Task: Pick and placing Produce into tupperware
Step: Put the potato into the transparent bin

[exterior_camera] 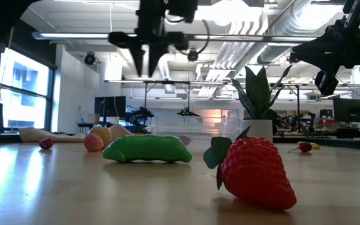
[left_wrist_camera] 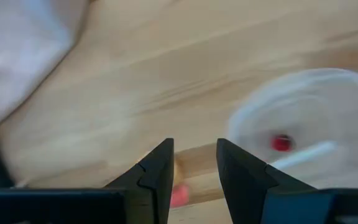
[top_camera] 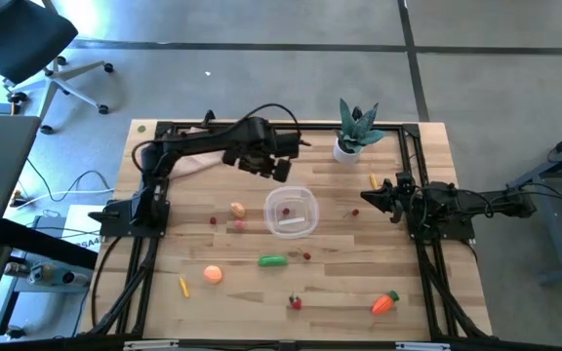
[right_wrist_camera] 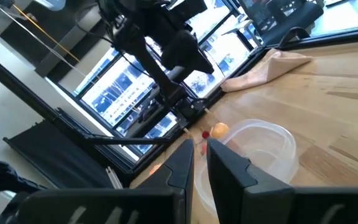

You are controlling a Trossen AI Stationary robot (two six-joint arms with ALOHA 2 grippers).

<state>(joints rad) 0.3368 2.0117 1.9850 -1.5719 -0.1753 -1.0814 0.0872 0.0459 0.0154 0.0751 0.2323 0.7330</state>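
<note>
The clear round tupperware (top_camera: 308,198) stands mid-table with a pale stick piece (top_camera: 291,226) and a small red piece (left_wrist_camera: 282,142) inside. Produce lies around it: a tan piece (top_camera: 237,208), green pepper (top_camera: 272,260), orange ball (top_camera: 213,275), strawberry (top_camera: 295,302) and carrot (top_camera: 385,303). My left gripper (top_camera: 281,174) hangs high over the table beside the tupperware's far-left rim. It points down, is open a little and holds nothing (left_wrist_camera: 194,165). My right gripper (top_camera: 366,197) rests level at the table's right side. Its fingers are all but together (right_wrist_camera: 201,155).
A spiky plant in a white pot (top_camera: 356,135) stands at the far edge, right of centre. A beige cloth (top_camera: 195,163) lies at the far left under my left arm. Small yellow pieces (top_camera: 183,286) (top_camera: 373,181) and red bits (top_camera: 307,256) dot the wood. A black frame (top_camera: 164,129) borders the table.
</note>
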